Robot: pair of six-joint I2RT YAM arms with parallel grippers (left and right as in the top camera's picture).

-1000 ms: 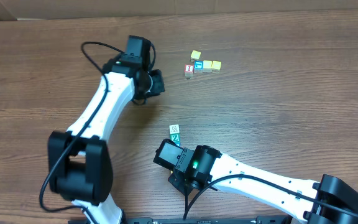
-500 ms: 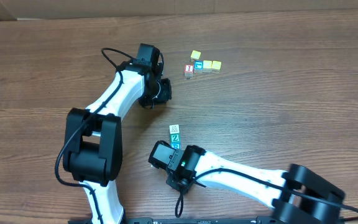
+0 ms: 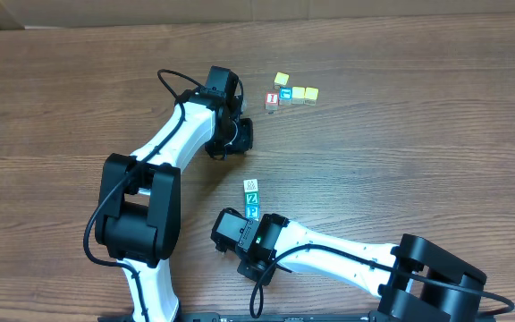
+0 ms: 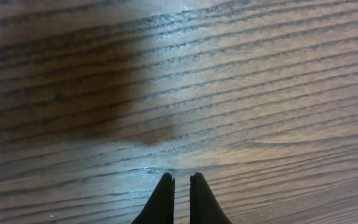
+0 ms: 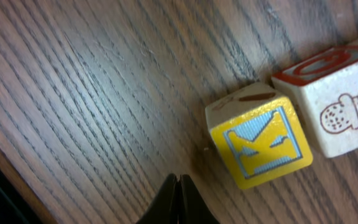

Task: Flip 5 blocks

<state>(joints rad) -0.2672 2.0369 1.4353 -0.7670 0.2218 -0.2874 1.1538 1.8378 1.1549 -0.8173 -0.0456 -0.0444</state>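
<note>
Left fingers (image 4: 162, 200) and right fingers (image 5: 169, 198) are pressed shut, empty (closed tips suit nudging, I judge), near loose blocks (image 3: 252, 187).

Z on green block (image 3: 252, 197), P on teal block (image 3: 253, 211), K on yellow block (image 5: 260, 146)

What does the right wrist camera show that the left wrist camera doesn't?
Only the right wrist view: two blocks side by side, a yellow K block and a whitish ice-cream block with a red letter on its upper face, just right of the right gripper. Only the left wrist view: a dark shadow ahead of the left gripper, with no blocks. Both: the wood-grain table, and shut fingers holding nothing.
</note>
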